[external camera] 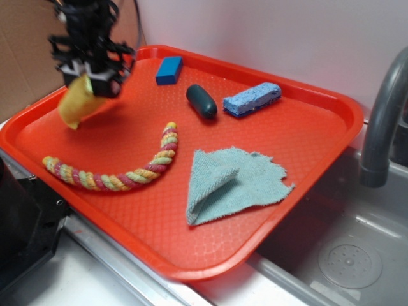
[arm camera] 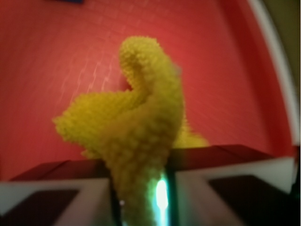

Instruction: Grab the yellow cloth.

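One pincer [external camera: 102,86] is pinching the yellow cloth [arm camera: 136,136], which is dangling below it over the red tray [external camera: 268,127]; such a narrow bite is risking a slip.

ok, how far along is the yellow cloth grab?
Done: the claw is shut on the yellow cloth, pinched between the fingers in the wrist view. In hand: the cloth hangs bunched over the red tray; whether its lowest corner has cleared the tray can't be told. Left: nothing obvious beyond holding it.
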